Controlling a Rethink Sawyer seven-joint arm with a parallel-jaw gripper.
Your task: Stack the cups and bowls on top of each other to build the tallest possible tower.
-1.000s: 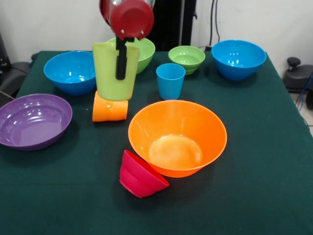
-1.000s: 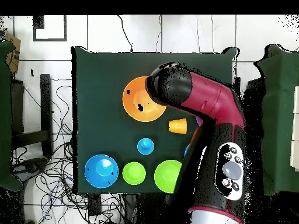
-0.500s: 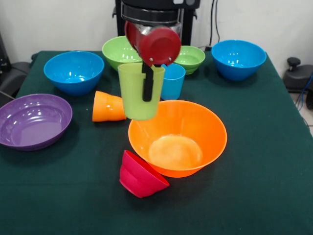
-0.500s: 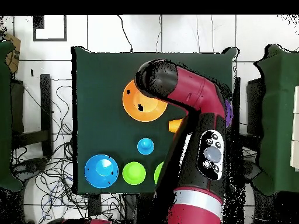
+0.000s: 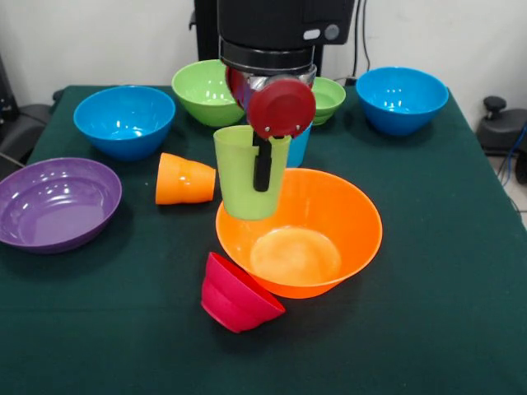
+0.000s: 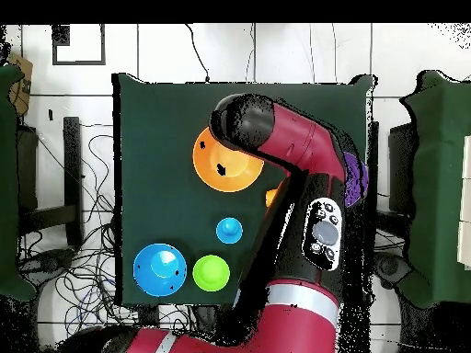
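- Lime green cup (image 5: 245,173) hangs upright, clamped at its rim by the tool (image 5: 262,169), above the left rim of the big orange bowl (image 5: 300,230).
- Orange cup (image 5: 183,178) lies on its side on the dark green tabletop (image 5: 436,271).
- Small red bowl (image 5: 237,295) leans against the orange bowl's front.
- No readable writing shows.
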